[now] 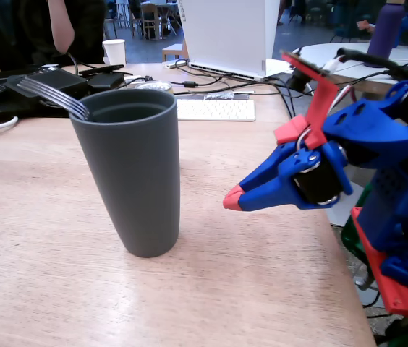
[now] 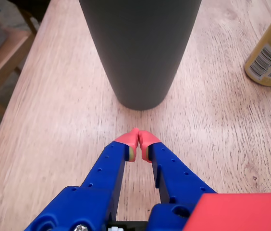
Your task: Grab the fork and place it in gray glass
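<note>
The gray glass (image 1: 133, 173) stands upright on the wooden table, left of centre in the fixed view. It also fills the top of the wrist view (image 2: 140, 48). The fork (image 1: 53, 96) stands inside it, tines up, leaning out over the left rim. My blue gripper with red tips (image 1: 234, 199) hovers to the right of the glass, clear of it. In the wrist view the gripper (image 2: 138, 138) is shut with its red tips touching and nothing between them, a short way in front of the glass base.
A yellow bottle (image 2: 270, 53) stands at the right in the wrist view. Behind the glass are a white keyboard (image 1: 215, 109), a white paper cup (image 1: 114, 51), cables and black devices (image 1: 37, 83). The table's right edge (image 1: 349, 289) lies beside my arm base.
</note>
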